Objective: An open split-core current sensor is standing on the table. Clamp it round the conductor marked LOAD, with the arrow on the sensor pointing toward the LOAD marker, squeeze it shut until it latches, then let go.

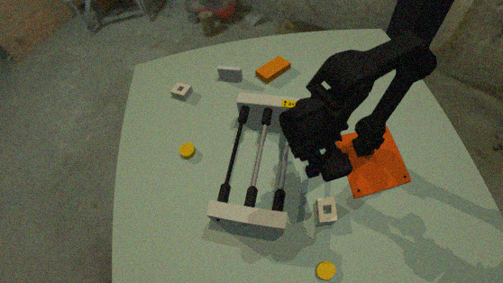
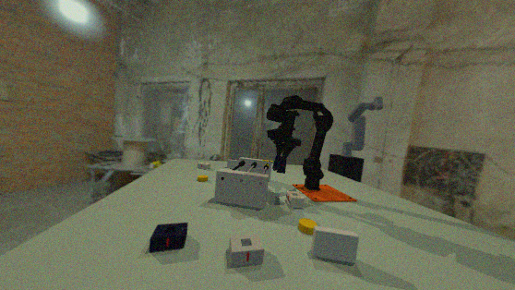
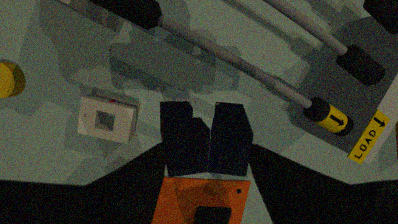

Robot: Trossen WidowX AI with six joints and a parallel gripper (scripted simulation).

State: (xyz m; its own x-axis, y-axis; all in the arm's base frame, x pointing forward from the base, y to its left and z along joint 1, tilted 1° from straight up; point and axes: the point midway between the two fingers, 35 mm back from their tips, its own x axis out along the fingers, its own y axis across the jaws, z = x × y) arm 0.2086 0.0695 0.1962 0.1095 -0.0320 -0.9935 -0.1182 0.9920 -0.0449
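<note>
Pinched in the gripper (image 1: 320,168) (image 2: 280,163) (image 3: 209,150) above the tabletop (image 1: 153,189) (image 2: 138,208) (image 3: 280,170), the dark split-core current sensor (image 1: 312,171) (image 2: 279,166) (image 3: 230,142) looks light and rigid, probably springy at its hinge, best held by both halves' outer faces.

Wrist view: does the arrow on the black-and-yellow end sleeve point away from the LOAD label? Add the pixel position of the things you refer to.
No, the sleeve's arrow (image 3: 337,120) points toward the LOAD label (image 3: 368,137).

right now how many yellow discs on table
2. In the top view, one yellow disc left of the rod frame, another near the bottom edge; the arm may hide more.
</note>
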